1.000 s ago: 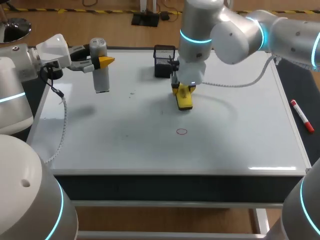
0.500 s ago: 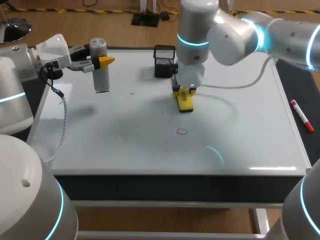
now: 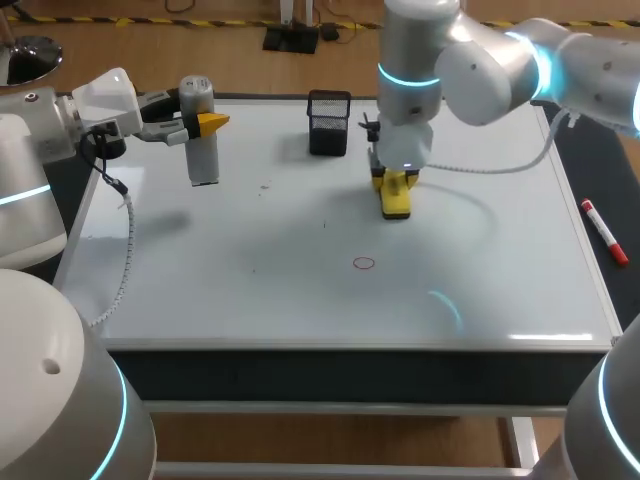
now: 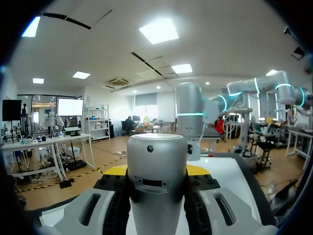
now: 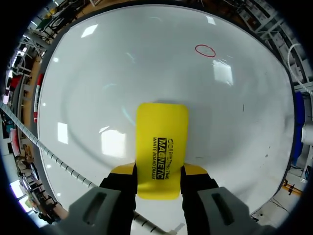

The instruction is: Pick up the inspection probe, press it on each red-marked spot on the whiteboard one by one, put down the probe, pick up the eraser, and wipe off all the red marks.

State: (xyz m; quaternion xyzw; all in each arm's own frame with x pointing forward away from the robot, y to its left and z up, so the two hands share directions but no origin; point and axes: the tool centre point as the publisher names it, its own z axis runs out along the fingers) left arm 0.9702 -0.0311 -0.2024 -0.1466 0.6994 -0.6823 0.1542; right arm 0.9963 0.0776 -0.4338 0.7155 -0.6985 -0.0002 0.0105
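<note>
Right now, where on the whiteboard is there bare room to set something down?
Free: the near strip of the whiteboard, between red circle and front edge; the right side, between eraser and red marker; the left middle, between cable and circle. Crowded: the far edge, with the probe in the left gripper, the black holder, and the right gripper on the eraser.

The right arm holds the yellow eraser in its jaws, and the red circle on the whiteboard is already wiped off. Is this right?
Not quite: the red circle is still on the whiteboard, ahead of the yellow eraser in the jaws of the right arm, as the right wrist view shows.
</note>
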